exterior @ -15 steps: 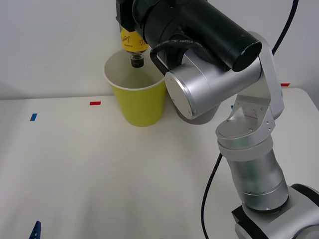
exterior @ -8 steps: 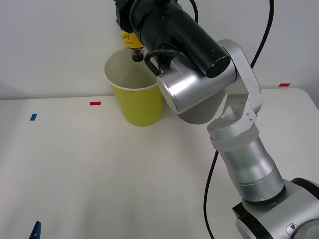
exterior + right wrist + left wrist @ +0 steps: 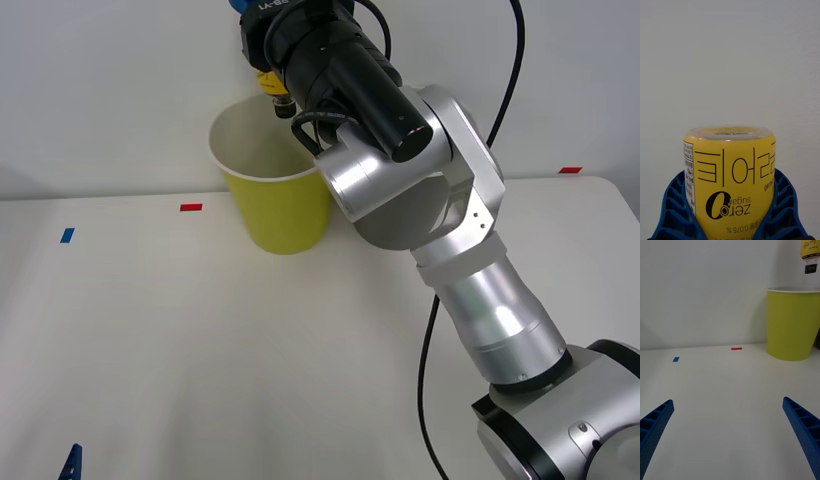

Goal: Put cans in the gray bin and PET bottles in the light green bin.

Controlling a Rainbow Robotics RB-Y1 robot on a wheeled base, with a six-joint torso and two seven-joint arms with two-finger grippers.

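My right gripper is shut on the PET bottle, its blue fingers pressed against both sides of the yellow label. The bottle hangs cap down just above the far rim of the light green bin, which stands upright at the back of the table. From the left wrist view the bottle hangs over the bin. My left gripper is open and parked low over the near left of the table, one fingertip showing. The cans are out of view, and the gray bin is mostly hidden behind my right arm.
The white table meets a white wall just behind the bin. Small tape marks lie on it: red, blue and another red at the far right. My right arm's silver elbow stands beside the bin.
The right arm has lowered the bottle a little and carried it toward the bin's far rim, and its elbow has swung left. The left gripper has not moved.
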